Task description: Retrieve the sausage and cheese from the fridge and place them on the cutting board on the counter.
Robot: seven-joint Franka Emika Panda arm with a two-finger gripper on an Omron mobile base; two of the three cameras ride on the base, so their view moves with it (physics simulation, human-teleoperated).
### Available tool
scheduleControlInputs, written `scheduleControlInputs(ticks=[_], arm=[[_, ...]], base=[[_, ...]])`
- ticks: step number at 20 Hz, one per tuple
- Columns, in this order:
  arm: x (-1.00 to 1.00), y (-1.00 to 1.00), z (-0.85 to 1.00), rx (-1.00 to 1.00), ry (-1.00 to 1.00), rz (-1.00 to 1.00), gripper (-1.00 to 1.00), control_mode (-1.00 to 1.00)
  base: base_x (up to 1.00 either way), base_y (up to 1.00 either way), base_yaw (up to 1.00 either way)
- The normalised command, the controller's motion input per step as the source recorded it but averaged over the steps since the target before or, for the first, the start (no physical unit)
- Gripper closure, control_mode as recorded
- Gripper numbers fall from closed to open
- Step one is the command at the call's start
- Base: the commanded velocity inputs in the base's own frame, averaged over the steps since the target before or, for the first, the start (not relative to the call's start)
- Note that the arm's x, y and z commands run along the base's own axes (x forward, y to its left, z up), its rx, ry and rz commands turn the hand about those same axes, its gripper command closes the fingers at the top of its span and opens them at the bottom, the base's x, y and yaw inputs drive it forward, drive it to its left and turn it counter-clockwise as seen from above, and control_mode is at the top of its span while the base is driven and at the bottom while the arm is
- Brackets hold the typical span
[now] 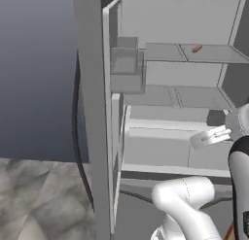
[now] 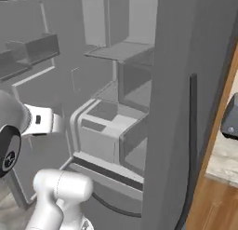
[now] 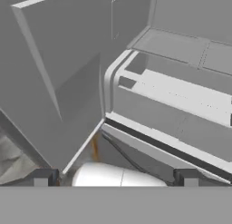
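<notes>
Grey fridge (image 1: 160,88) interior occupies the scene, both doors swung wide. Its left door (image 1: 92,112) stands edge-on in the left base view, carrying a translucent bin (image 1: 127,64) just beside the cabinet opening; the right door (image 2: 179,108) stands edge-on in the right base view, a dark vertical bar handle (image 2: 191,145) running down its outer face. Inside the fridge, an upper shelf (image 1: 194,53) and a lower shelf (image 1: 175,95) span the cabinet, with two pale drawers (image 1: 160,142) below them and a dark sill along the bottom edge. Open space lies between the shelves and in front of the drawers.

Beyond the right door, a strip of the counter (image 2: 228,159) shows above brown wooden cabinets (image 2: 216,206), with a dark grey appliance (image 2: 231,117) on it.

The gripper (image 1: 214,135) hangs in front of the drawers, level with their upper rim and clear of both doors. In the hand view its fingertips (image 3: 44,177) stand well apart at the two lower corners, so the jaws are spread with nothing between them.

The sausage (image 1: 196,48) lies on the upper shelf, toward the fridge's right side and nearer the shelf's back edge, well above the gripper.
</notes>
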Motion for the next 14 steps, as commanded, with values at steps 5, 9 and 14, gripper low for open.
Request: scheduleControlInputs(ticks=[5, 9, 14], arm=[[0.00, 0.00, 0.00, 0.00, 0.00, 0.00, -1.00, 1.00], [0.00, 0.00, 0.00, 0.00, 0.00, 0.00, -1.00, 1.00], [0.00, 0.00, 0.00, 0.00, 0.00, 0.00, -1.00, 1.00]], base=[[-0.27, 0.16, -0.71], [0.14, 0.01, -0.70], [0.74, 0.31, -0.56]])
